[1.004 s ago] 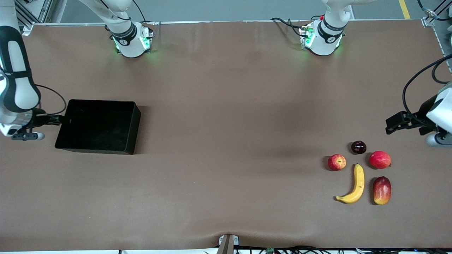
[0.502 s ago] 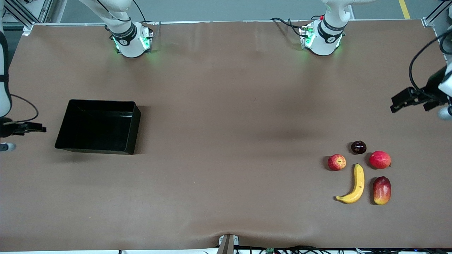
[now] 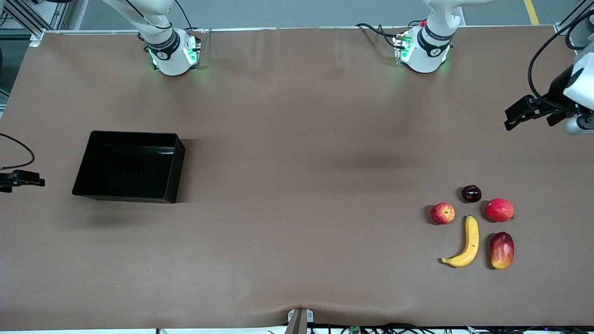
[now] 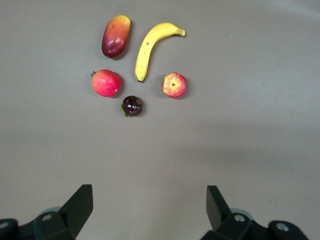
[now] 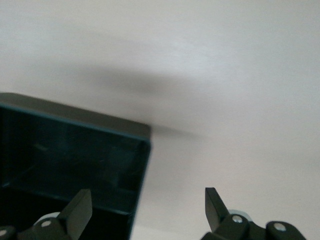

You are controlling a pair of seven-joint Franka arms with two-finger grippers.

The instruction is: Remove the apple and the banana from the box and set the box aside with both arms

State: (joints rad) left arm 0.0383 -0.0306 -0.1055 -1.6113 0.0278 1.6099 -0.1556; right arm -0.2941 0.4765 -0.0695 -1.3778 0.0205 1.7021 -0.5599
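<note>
The black box sits empty toward the right arm's end of the table. My right gripper is open and empty, beside the box's end wall and apart from it. In the right wrist view my right gripper straddles a corner of the box. The yellow banana and the streaked red apple lie toward the left arm's end. My left gripper is open and empty, in the air over bare table. In the left wrist view my left gripper looks at the banana and the apple.
A dark plum, a plain round red fruit and a red-yellow mango lie close around the banana. They also show in the left wrist view: plum, round red fruit, mango.
My right gripper has drawn back from the box's end wall toward the table's edge. My left gripper has moved away from the fruits toward the bases. The box and fruits have not moved.
</note>
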